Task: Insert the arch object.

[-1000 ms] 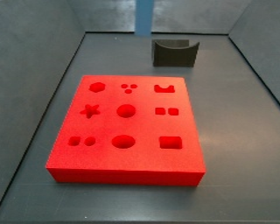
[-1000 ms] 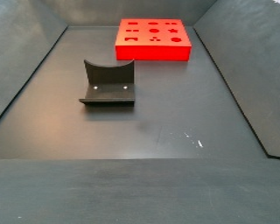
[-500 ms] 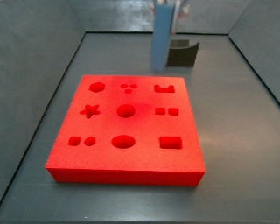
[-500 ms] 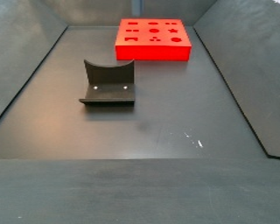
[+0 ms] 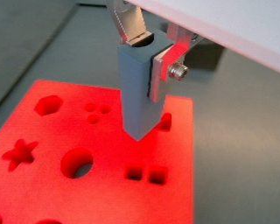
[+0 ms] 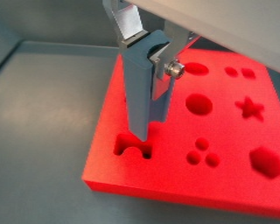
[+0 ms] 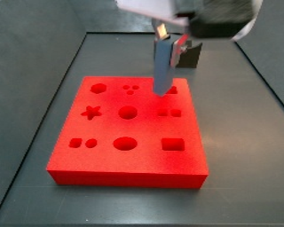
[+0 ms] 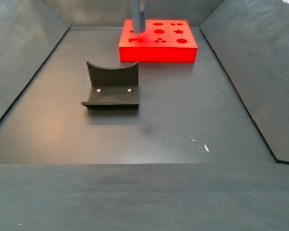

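My gripper [image 5: 152, 52] is shut on a tall blue-grey arch piece [image 5: 140, 96] with a curved notch in its upper end. It holds the piece upright between the silver fingers, as both wrist views show [image 6: 140, 105]. The piece's lower end hangs just over the arch-shaped hole [image 6: 133, 146] at a corner of the red board [image 6: 224, 122]. I cannot tell if it touches. In a side view the gripper [image 7: 166, 37] and the piece [image 7: 163, 66] are above that hole [image 7: 169, 90]. The piece shows at the far end in a side view [image 8: 140, 18].
The red board [image 7: 145, 133] has several shaped holes: star, circles, squares, hexagon. The dark fixture [image 8: 111, 86] with a curved cut-out stands on the grey floor away from the board, behind the gripper in a side view [image 7: 187, 55]. Sloped grey walls enclose the floor.
The gripper with the blue-grey arch piece has come down over the board's arch-shaped hole. The fixture and the board have not moved.
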